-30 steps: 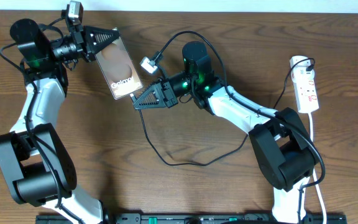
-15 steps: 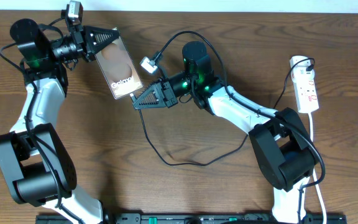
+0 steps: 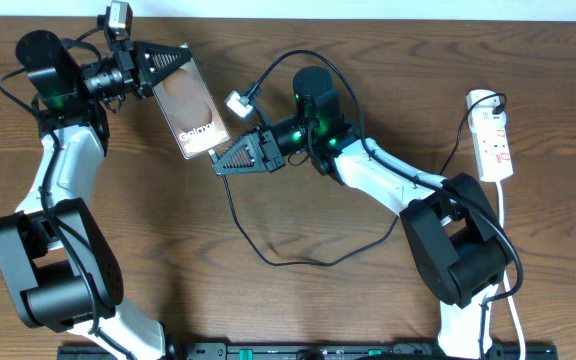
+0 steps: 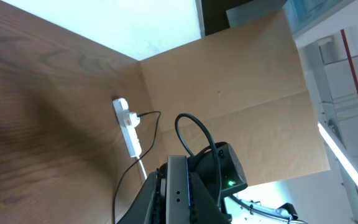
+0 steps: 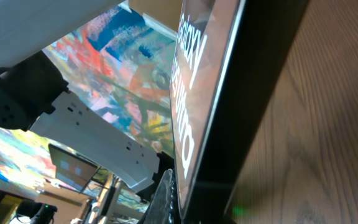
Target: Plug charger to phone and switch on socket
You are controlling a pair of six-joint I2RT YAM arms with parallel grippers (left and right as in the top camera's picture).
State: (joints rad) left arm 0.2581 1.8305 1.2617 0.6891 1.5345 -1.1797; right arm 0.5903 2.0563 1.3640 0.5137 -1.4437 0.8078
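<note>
Step 1 of 2: mating charger (image 3: 298,262) to phone (image 3: 193,105).
Clamped on phone's top with left gripper (image 3: 171,60); seemingly pinching charger's tip, hidden, with right gripper (image 3: 226,162). Next: fine alignment, straight push.

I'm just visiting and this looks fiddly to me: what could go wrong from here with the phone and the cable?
1. The phone is gripped only at its top end by the left fingers; a push from the right fingers at its lower end could twist it.
2. The charger lies in a slack loop that might snag when the arm heads for the socket.
</note>
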